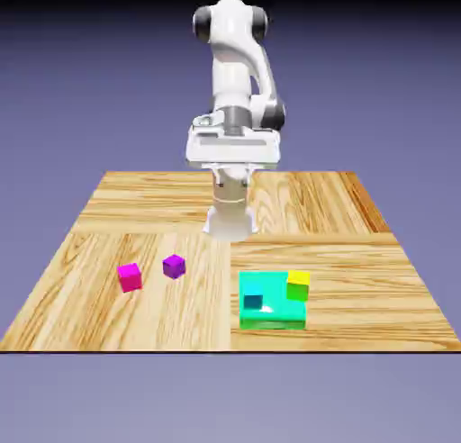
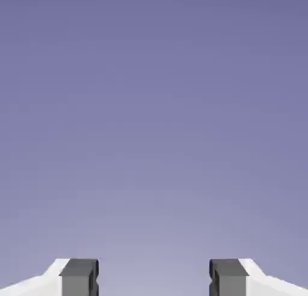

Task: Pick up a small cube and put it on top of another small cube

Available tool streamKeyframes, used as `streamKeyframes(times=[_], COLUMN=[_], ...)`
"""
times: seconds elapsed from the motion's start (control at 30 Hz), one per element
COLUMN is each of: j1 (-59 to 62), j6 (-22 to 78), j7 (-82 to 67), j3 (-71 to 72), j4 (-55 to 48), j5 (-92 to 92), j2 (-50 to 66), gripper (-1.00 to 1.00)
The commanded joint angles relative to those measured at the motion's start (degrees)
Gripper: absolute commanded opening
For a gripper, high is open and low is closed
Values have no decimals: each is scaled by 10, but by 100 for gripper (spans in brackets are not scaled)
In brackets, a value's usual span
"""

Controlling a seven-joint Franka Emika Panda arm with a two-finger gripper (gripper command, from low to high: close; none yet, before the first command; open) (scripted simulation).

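Blue-violet backdrop fills the space behind our wooden table (image 1: pixel 162 315). Our gripper (image 2: pixel 154 277) is released — its fingertips (image 2: pixel 79 280) stand apart with only backdrop between them — and it hangs above the table. Below it, toward the exterior view's left, we see the magenta-pink cube (image 1: pixel 130 277), with the purple cube (image 1: pixel 175 266) near it, apart. Below the gripper toward the exterior view's right lies a glossy green block (image 1: pixel 273 318), with a yellow cube (image 1: pixel 298 285) and a dark teal patch (image 1: pixel 253 302) showing at it.
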State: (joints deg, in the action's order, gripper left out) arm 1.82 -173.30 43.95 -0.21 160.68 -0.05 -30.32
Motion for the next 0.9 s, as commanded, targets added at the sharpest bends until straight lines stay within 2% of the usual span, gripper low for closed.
streamKeyframes(times=[0.0,0.57,0.63,0.87], j1=[21,374,382,395], j6=[6,105,107,-7], j7=[12,222,227,218], j3=[-2,-31,-32,-16], j4=[-3,-48,-49,-77], j5=[0,-7,-8,5], j2=[19,349,357,499], gripper=[0,0,0,0])
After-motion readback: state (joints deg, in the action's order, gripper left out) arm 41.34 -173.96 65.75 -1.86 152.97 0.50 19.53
